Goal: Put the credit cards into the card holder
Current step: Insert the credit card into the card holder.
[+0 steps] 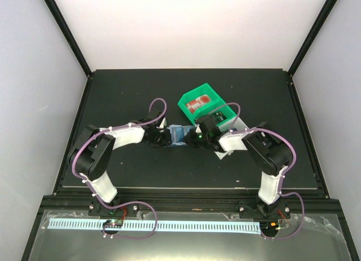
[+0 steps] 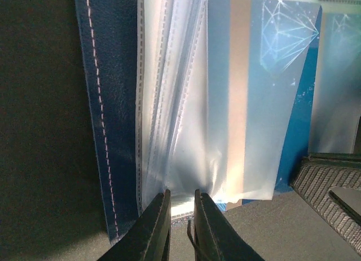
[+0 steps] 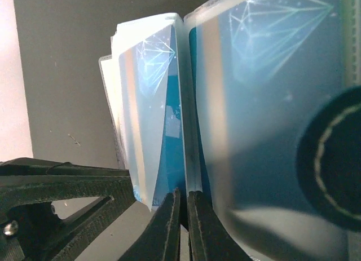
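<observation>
The card holder [image 1: 178, 133] lies open at the table's middle between both arms. In the left wrist view its navy cover [image 2: 107, 103] is on the left, with clear sleeves fanned beside it. One sleeve holds a blue credit card [image 2: 254, 92]. My left gripper [image 2: 181, 198] is shut on the sleeves' near edge. In the right wrist view, blue credit cards [image 3: 163, 114] sit in the sleeves, and the dark snap tab [image 3: 333, 159] is at the right. My right gripper [image 3: 181, 198] has its fingers nearly together on the lower edge of a clear sleeve [image 3: 192, 148].
A green bin [image 1: 201, 106] holding red-and-white cards stands just behind the card holder. A white bin [image 1: 237, 125] is partly under my right arm. Each wrist view shows the other gripper's body close by [image 2: 330, 187] [image 3: 56, 187].
</observation>
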Motion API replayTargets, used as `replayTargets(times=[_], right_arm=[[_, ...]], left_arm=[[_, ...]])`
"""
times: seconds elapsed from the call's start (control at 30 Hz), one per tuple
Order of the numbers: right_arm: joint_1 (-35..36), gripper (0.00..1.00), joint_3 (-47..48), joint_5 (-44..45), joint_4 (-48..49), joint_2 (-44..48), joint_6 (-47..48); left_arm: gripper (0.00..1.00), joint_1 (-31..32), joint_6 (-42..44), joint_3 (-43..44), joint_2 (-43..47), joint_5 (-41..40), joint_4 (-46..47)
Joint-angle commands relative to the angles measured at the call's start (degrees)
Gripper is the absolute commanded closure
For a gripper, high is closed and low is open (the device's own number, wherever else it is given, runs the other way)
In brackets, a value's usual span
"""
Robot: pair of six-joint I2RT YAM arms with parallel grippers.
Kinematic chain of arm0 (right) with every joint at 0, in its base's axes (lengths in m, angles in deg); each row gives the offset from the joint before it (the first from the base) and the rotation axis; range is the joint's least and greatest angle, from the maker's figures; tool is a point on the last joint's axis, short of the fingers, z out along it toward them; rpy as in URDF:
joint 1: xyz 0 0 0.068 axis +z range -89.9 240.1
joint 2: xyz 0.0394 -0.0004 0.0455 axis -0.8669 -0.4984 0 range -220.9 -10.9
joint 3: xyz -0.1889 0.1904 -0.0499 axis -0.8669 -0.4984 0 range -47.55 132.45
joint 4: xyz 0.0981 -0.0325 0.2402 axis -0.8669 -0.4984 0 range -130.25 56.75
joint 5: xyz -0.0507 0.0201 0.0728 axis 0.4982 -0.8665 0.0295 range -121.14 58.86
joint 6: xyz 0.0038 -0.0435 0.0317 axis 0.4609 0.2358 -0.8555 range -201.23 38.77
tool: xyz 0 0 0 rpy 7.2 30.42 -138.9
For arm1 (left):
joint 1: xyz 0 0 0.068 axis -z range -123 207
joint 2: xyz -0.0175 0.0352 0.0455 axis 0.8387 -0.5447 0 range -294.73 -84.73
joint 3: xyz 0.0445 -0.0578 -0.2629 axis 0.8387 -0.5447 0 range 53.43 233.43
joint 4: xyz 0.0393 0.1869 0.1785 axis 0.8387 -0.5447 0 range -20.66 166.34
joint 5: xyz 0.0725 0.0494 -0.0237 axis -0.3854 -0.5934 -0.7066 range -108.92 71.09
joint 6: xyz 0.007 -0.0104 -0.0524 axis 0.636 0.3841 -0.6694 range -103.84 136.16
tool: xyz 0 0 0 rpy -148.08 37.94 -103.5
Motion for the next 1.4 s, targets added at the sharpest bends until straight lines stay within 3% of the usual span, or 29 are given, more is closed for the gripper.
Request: replayTargets(times=[0.0, 0.23, 0.47, 0.83, 1.37], right_arm=[[0.09, 0.89, -0.94, -2.56, 7.97, -0.99, -0.99], [0.00, 0.85, -1.78, -3.99, 12.36, -1.85, -2.02], [-0.09, 0.99, -2.22, -1.26, 11.54, -2.44, -3.67], [-0.47, 0.99, -6.79, 3.60, 15.20, -0.64, -6.43], [-0.44, 0.99, -7.04, 6.88, 17.01, -0.29, -8.38]], left_arm=[[0.86, 0.35, 0.36, -1.81, -1.13, -3.25, -4.69], [0.86, 0.34, 0.19, -2.16, -1.17, -3.29, -4.62], [0.86, 0.36, 0.20, -2.95, 0.94, -3.00, -4.55], [0.81, 0.27, 0.29, -4.38, 11.69, -3.09, -4.83], [0.67, 0.27, -0.31, -0.30, 1.45, -4.79, 3.87]])
